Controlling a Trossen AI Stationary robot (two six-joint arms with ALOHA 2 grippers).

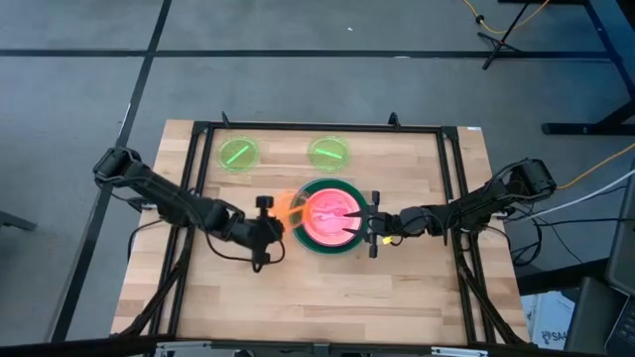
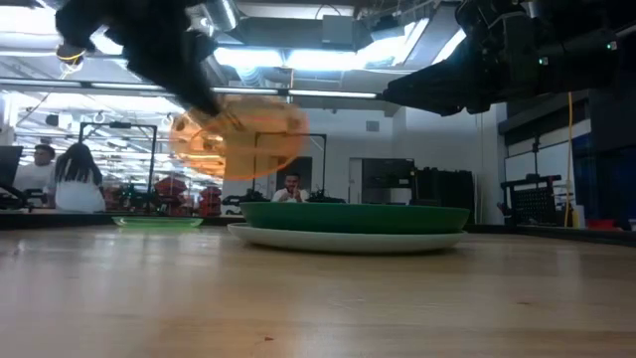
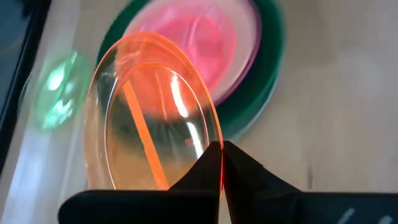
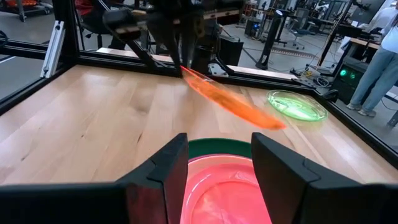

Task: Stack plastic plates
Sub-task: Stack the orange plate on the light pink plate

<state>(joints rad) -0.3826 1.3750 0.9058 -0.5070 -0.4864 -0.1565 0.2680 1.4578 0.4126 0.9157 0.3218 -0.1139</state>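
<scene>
I hold the translucent orange plate by its edge in my left end effector, the fingers pinched shut on the rim, as the left wrist view shows. The plate hangs tilted in the air just left of the stack, clear of the desk in the low view.

The stack sits at the middle of the high view: a pink plate on top, a dark green plate showing as a ring around it, and in the low view a pale plate beneath the green one.

My right end effector hovers over the right side of the stack, its fingers spread apart with nothing between them; the right wrist view shows the pink plate below the gap.

Two lime green plates lie flat on the desk in the upper part of the high view, one at upper left and one near upper centre, well apart from the stack.

People sit in the room beyond the desk in the low view.
</scene>
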